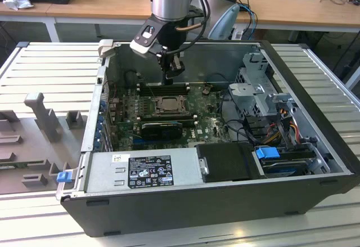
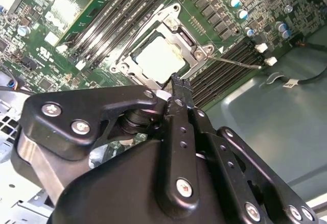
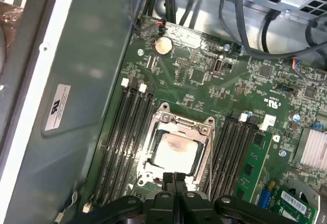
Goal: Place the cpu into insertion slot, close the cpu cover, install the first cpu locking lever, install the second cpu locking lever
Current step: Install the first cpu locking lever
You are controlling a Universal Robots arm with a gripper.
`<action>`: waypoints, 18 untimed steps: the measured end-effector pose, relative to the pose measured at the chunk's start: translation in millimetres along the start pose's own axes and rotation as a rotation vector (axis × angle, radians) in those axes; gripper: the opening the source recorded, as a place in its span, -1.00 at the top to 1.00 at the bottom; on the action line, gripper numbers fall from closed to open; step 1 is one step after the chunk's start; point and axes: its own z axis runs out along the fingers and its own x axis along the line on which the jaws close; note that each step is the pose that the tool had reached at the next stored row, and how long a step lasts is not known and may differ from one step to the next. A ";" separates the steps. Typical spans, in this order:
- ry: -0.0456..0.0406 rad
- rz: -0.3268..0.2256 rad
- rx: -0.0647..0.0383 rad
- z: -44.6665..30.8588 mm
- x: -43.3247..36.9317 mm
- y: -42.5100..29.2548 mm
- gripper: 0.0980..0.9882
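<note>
My gripper [image 1: 169, 79] is clenched on nothing, its two black fingers pressed flat together. It hangs from the arm inside the open computer case [image 1: 225, 209], just above the insertion slot [image 1: 155, 108]. Reading the exterior view from its left, I get a grey moulded tray [image 1: 40, 117] on the slatted table, then the grey labelled power supply box [image 1: 143, 169] along the case's near wall, then a metal drive cage [image 1: 263, 92] at the right. The wrist views bring me the socket itself. In the first wrist view the cpu [image 3: 176, 151], a pale, matte square, lies in the slot. The cpu cover [image 3: 180, 128], a thin silver frame, is down around it, with long black memory slots [image 3: 125, 137] on either side on the green circuit board [image 3: 204, 76]. The second wrist view adds a thin wire lever [image 2: 237, 62] angling out from one socket corner. In both wrist views the fingertips sit over the socket's edge, just beside the chip; I cannot tell whether they touch metal.
</note>
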 end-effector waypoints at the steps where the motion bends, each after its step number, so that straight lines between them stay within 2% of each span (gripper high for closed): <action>1: 0.0001 -0.006 0.000 0.1 0.0 0.0 0.98; 13: 0.0019 -0.148 0.002 0.3 0.0 0.0 0.98; 18: 0.0023 -0.179 0.002 0.3 0.0 0.0 0.98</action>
